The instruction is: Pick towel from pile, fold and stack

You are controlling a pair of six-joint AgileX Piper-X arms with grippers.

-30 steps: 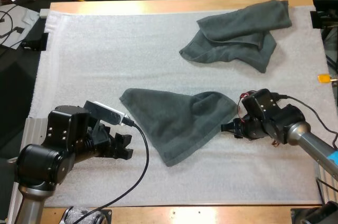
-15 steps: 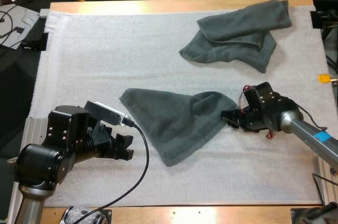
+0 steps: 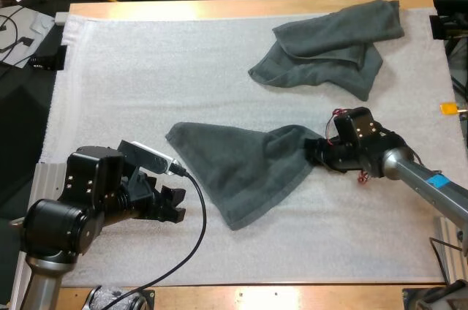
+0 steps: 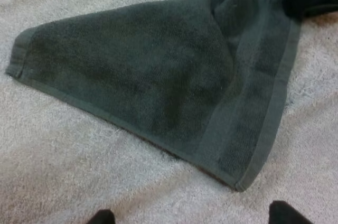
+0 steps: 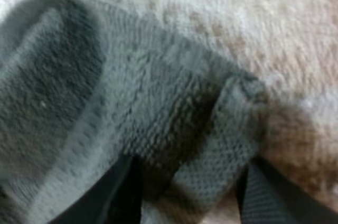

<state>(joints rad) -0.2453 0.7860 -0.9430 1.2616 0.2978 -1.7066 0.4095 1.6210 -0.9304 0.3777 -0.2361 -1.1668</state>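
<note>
At a corner of the spread towel [image 3: 241, 171], likely best hold, straddled limp cloth with right end effector [image 3: 314, 153], unclamped; left end effector [image 3: 175, 205] parted, empty.

High overview; wrist close-ups on towel [image 3: 241, 171]

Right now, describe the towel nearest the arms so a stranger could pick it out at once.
Start at the white mat and look at its near half. The flat towel lies there, roughly triangular, with the right gripper at one corner. Its only neighbour, the crumpled towel, sits bunched up toward the mat's far right.
</note>
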